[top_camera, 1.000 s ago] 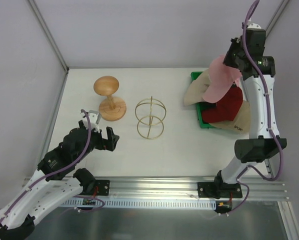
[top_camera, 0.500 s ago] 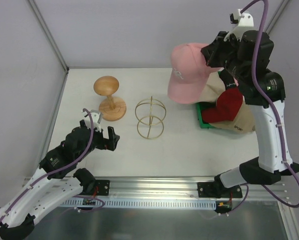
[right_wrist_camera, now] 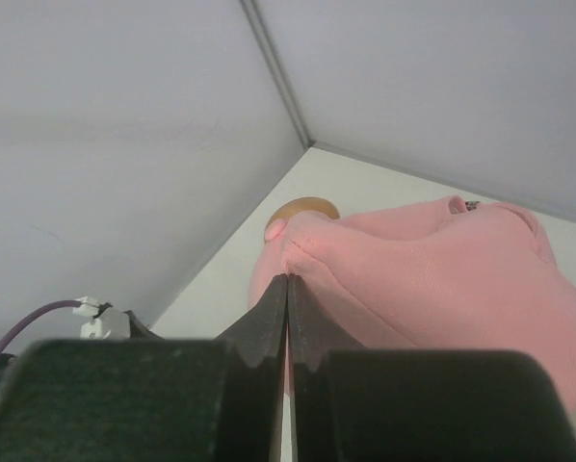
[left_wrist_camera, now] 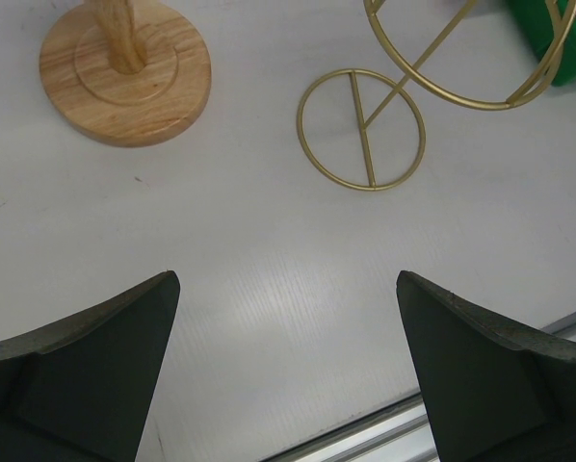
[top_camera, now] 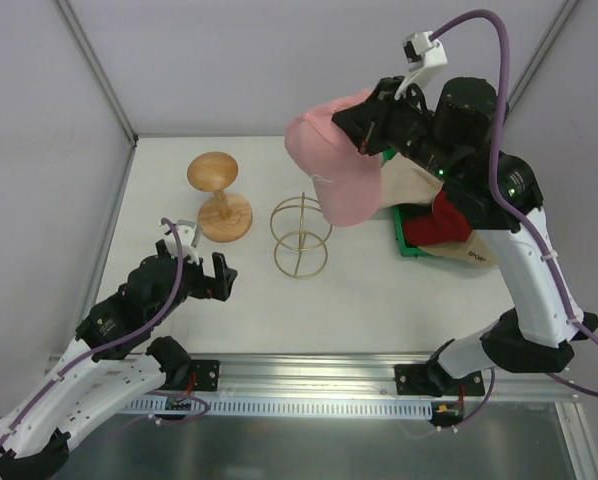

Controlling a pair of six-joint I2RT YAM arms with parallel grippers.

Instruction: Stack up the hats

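Clearly the pink hat (top_camera: 334,175) is the one in play: it hangs in the air, pinched by a fold of fabric at its crown in the right tool (top_camera: 364,138), whose jaws are pressed tight together on the cloth in the right wrist view (right_wrist_camera: 287,289). From above, the hat droops over the far middle of the tabletop (top_camera: 379,300), just beyond the gold wire stand (top_camera: 301,235) and touching nothing below it. The other hats lie heaped at the right in and over a green tray (top_camera: 401,243): a red cap (top_camera: 444,222) in the middle, a cream-coloured hat (top_camera: 411,185) behind it and a tan cap (top_camera: 482,250) spilling off the near side; a black hat cannot be made out. That heap is loose, not a neat stack, and neither the wire stand nor the mushroom-shaped wooden stand (top_camera: 219,195) carries a hat, so the job looks barely begun, with one hat lifted and every placement left to do. The left tool (top_camera: 201,256) hovers low near the wooden stand with its jaws spread wide and nothing between them. Around all this the tabletop is plain white, walled by pale grey panels in metal framing, with an aluminium rail (top_camera: 309,385) along the near edge.
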